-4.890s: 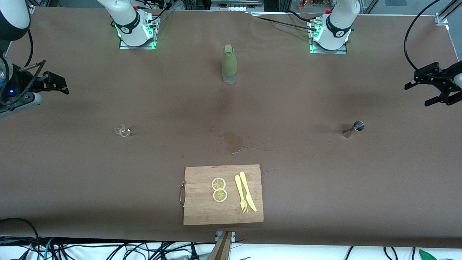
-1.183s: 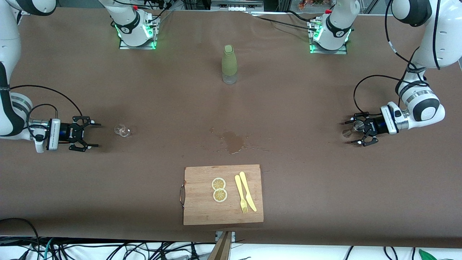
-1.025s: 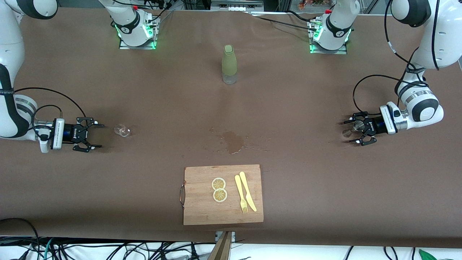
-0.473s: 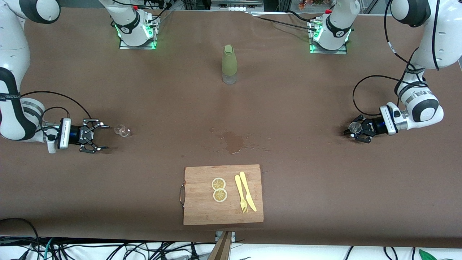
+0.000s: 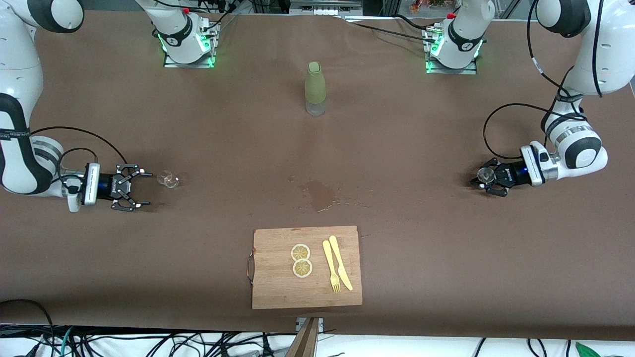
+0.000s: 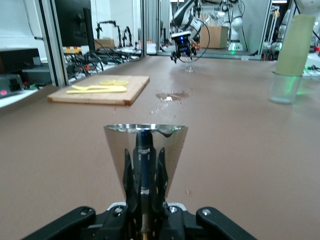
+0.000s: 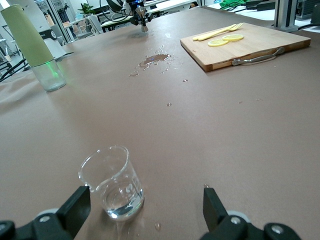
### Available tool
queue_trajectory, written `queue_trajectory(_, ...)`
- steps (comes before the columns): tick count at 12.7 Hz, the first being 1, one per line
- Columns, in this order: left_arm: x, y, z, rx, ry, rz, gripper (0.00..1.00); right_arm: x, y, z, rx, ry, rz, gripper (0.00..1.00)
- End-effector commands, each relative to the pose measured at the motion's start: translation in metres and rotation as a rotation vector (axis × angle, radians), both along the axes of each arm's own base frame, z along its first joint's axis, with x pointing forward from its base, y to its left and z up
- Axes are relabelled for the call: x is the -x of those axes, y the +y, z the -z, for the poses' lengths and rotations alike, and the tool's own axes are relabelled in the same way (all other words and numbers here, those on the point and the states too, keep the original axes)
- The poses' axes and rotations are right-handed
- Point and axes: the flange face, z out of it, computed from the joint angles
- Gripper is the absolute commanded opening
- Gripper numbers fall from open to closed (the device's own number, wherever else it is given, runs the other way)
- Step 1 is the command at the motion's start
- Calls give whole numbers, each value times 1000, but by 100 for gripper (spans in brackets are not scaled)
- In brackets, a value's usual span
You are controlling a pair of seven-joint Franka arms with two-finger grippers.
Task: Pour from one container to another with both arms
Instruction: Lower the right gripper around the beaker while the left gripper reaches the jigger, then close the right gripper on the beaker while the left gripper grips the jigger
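Observation:
A small clear glass beaker (image 5: pixel 168 179) with a little liquid stands on the brown table toward the right arm's end. My right gripper (image 5: pixel 142 188) is low over the table and open, its fingertips just short of the beaker (image 7: pixel 112 182), which sits off toward one finger (image 7: pixel 77 200). At the left arm's end, my left gripper (image 5: pixel 485 180) is shut on a shiny metal jigger (image 5: pixel 484 173). The left wrist view shows the jigger's upper cone (image 6: pixel 146 145) rising between the closed fingers of the left gripper (image 6: pixel 145 200).
A green-sleeved bottle (image 5: pixel 315 89) stands mid-table toward the bases. A wet spill (image 5: pixel 320 194) lies in the middle. Nearer the camera is a wooden cutting board (image 5: pixel 278 287) with two lemon slices (image 5: pixel 301 260) and a yellow knife and fork (image 5: pixel 336 268).
Both arms came down from the table's ends. The left gripper has closed on the jigger. The right gripper has crept toward the beaker, still open.

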Motion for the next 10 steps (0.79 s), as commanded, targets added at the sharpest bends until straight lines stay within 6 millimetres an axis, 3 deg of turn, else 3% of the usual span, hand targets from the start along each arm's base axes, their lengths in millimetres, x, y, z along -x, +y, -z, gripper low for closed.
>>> queue_trajectory(1,-15,-27,-7,66,-12,-9,0,-8,6,0,-25,-57,-4,100)
queue_trajectory(3,-23,-53,-9,117,8,-11,0,-9,19,-1,-31,-108,-50,100)
queue_trajectory(6,-33,-96,-10,185,12,-12,0,1,21,3,-40,-140,-79,100)
queue_trajectory(10,-39,-130,-11,237,33,-16,0,9,17,7,-38,-141,-94,100)
